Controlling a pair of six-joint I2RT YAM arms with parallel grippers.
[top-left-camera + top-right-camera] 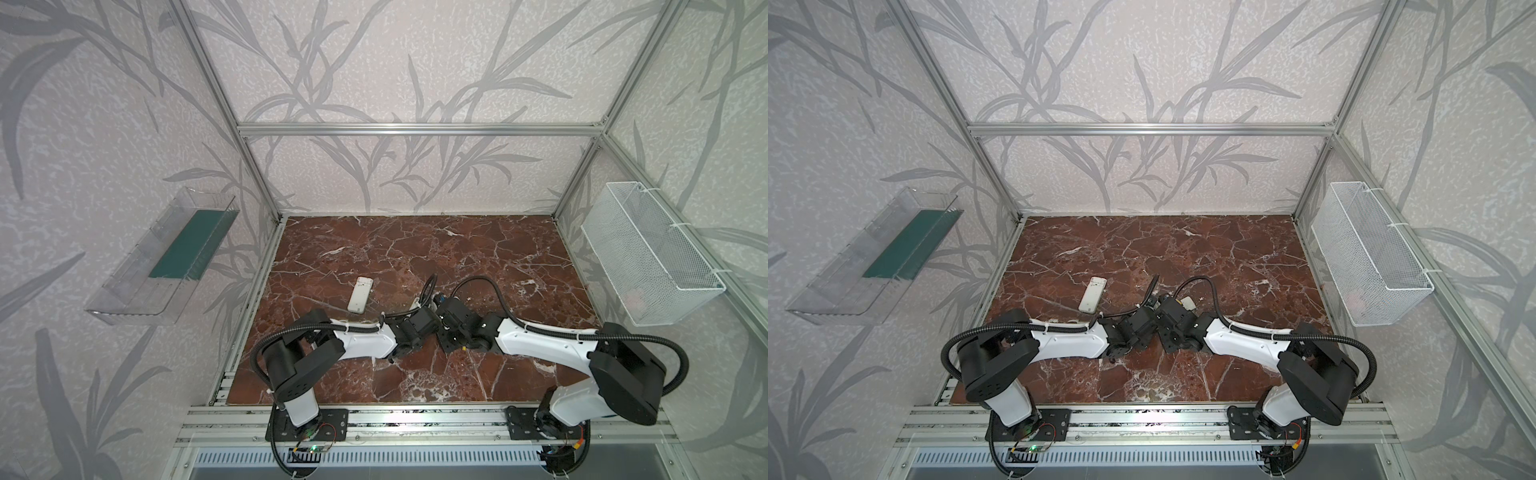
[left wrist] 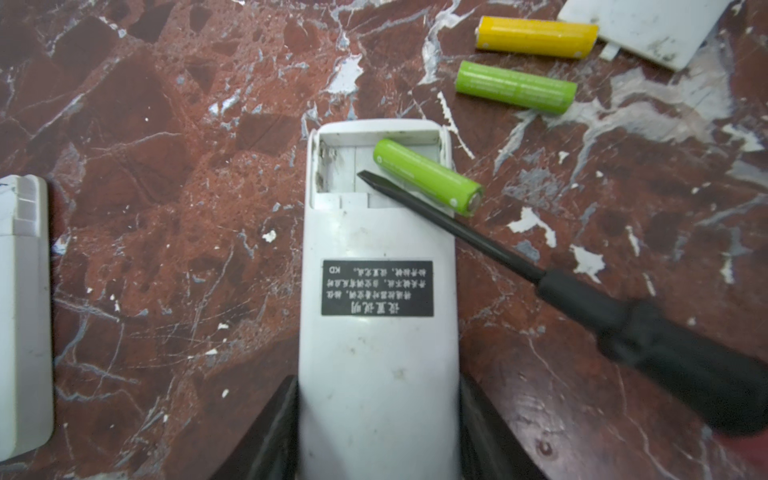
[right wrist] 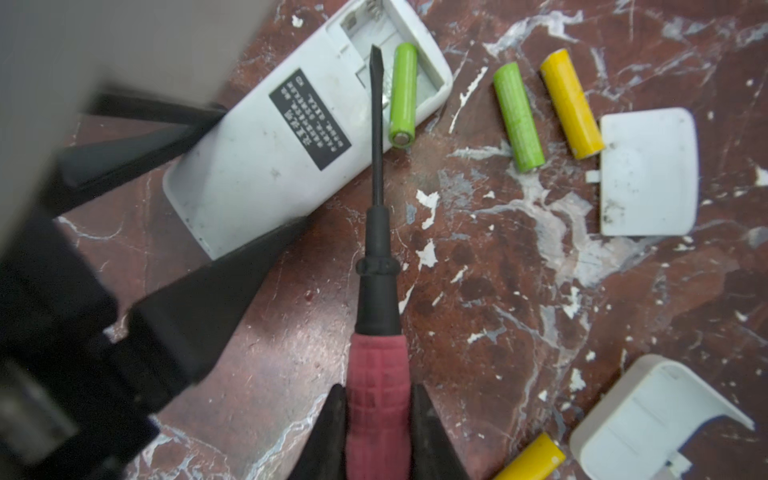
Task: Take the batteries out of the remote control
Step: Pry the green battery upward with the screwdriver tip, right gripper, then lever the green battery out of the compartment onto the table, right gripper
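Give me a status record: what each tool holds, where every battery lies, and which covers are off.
left tool: shut on white remote, compartment open
right tool: shut on screwdriver handle
tilted lime battery: one end in compartment, other over its edge; screwdriver tip beside it
loose on table: second lime battery, yellow battery, second yellow battery
covers off: flat cover, second cover
other remote: lying apart, untouched
to unload: the tilted lime battery
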